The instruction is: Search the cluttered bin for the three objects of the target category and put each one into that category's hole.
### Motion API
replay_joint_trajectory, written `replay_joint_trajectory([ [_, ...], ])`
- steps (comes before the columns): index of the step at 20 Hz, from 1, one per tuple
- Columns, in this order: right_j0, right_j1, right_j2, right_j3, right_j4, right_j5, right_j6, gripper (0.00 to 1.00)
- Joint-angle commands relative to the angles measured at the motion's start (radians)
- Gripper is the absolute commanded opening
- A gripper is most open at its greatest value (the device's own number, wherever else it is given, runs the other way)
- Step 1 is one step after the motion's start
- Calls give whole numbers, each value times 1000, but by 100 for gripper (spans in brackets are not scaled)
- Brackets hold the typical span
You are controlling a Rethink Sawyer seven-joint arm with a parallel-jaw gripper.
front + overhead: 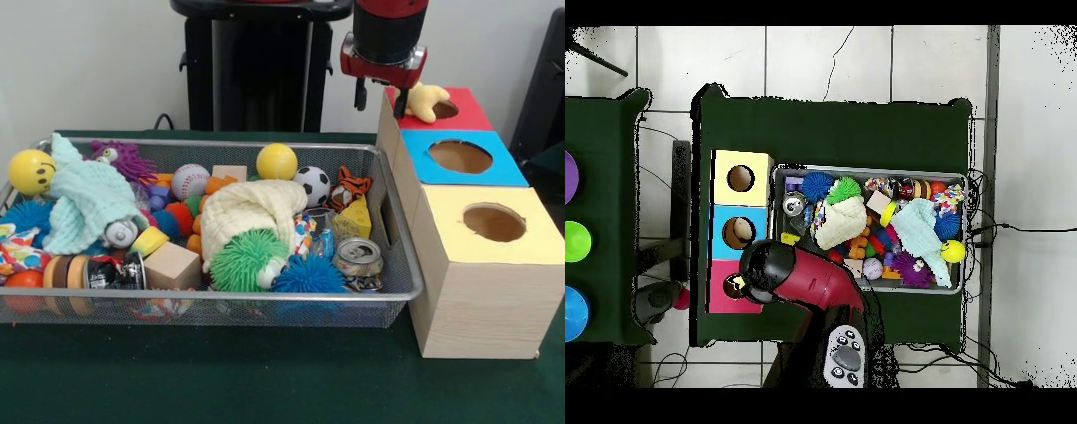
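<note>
My gripper (pixel 380 102) hangs over the left part of the red-topped box (pixel 470 113), jaws apart with nothing between them. A yellow plush duck (pixel 426 101) lies on the red top at the left rim of the hole (pixel 448 109), just beside my left finger and partly covering the hole. An orange black-striped tiger (pixel 351 187) sits in the wire mesh bin (pixel 221 144) near its right wall. In the overhead view the arm (pixel 795 275) covers the gripper and part of the red box (pixel 717 295); the bin (pixel 865 170) lies to the right.
The blue-topped box (pixel 508 168) and yellow-topped box (pixel 530 243) stand in a row in front of the red one. The bin also holds spiky balls, a soccer ball (pixel 311 184), yellow balls, two knit hats, a can (pixel 357 256) and wooden blocks.
</note>
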Motion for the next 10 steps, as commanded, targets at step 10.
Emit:
replay_joint_trajectory([
  [10, -126, 97, 93, -65, -88, -109, 13, 100],
])
